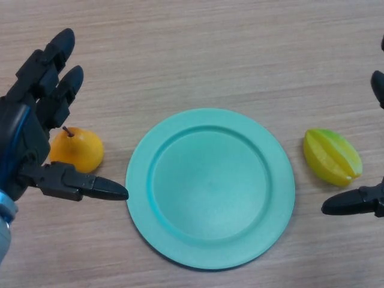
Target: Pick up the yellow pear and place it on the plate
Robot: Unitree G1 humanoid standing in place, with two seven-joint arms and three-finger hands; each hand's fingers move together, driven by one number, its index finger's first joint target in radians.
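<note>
A yellow-orange pear (pixel 78 150) with a short brown stem lies on the wooden table, just left of a green plate (pixel 210 249). The plate holds nothing. My left hand (pixel 33 135) is open above and around the pear: its fingers (pixel 57 66) stretch up past it on the far side and its thumb (pixel 90 186) points toward the plate's left rim on the near side. It hides the pear's left part. My right hand (pixel 354 204) shows only at the right edge, with its thumb extended.
A yellow-green star fruit (pixel 332 157) lies right of the plate, near my right hand. Bare wooden table (pixel 210 54) stretches behind the plate.
</note>
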